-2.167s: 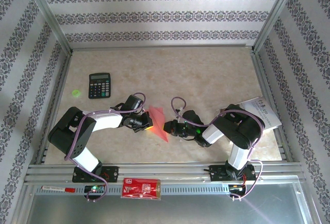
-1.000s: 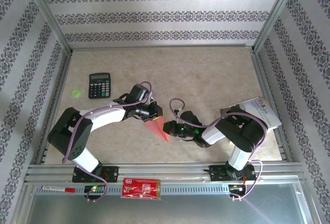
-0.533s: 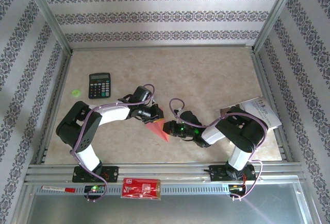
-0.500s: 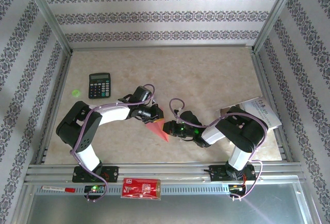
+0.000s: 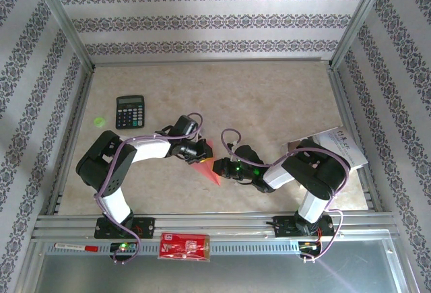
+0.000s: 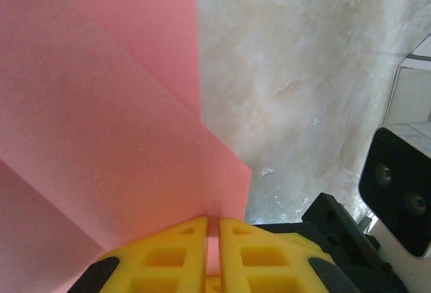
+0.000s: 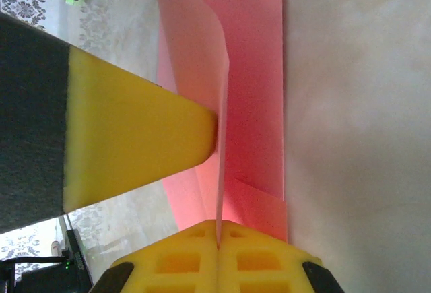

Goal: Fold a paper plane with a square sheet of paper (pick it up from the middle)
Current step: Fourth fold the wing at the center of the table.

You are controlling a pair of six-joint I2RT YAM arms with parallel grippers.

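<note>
The square sheet of paper (image 5: 211,171) is a creased pink-red shape on the table between my two grippers. The left gripper (image 5: 200,153) is slightly open, and its tips press against the upper left part of the sheet. In the left wrist view the pink sheet (image 6: 101,138) lies right in front of that gripper (image 6: 213,220). My right gripper (image 7: 218,224) is shut on an upright flap of the sheet (image 7: 256,71). The left gripper's yellow finger (image 7: 135,145) leans on that flap from the side. The right gripper (image 5: 219,167) sits at the sheet's right edge.
A black calculator (image 5: 130,111) and a green dot (image 5: 100,121) lie at the far left. A white printed leaflet (image 5: 342,146) lies by the right arm. A red printed packet (image 5: 184,246) and a marker (image 5: 74,246) rest on the front rail.
The left gripper has swung right and forward onto the sheet's upper part, which now shows smaller. The right gripper has kept its hold and hardly moved.
</note>
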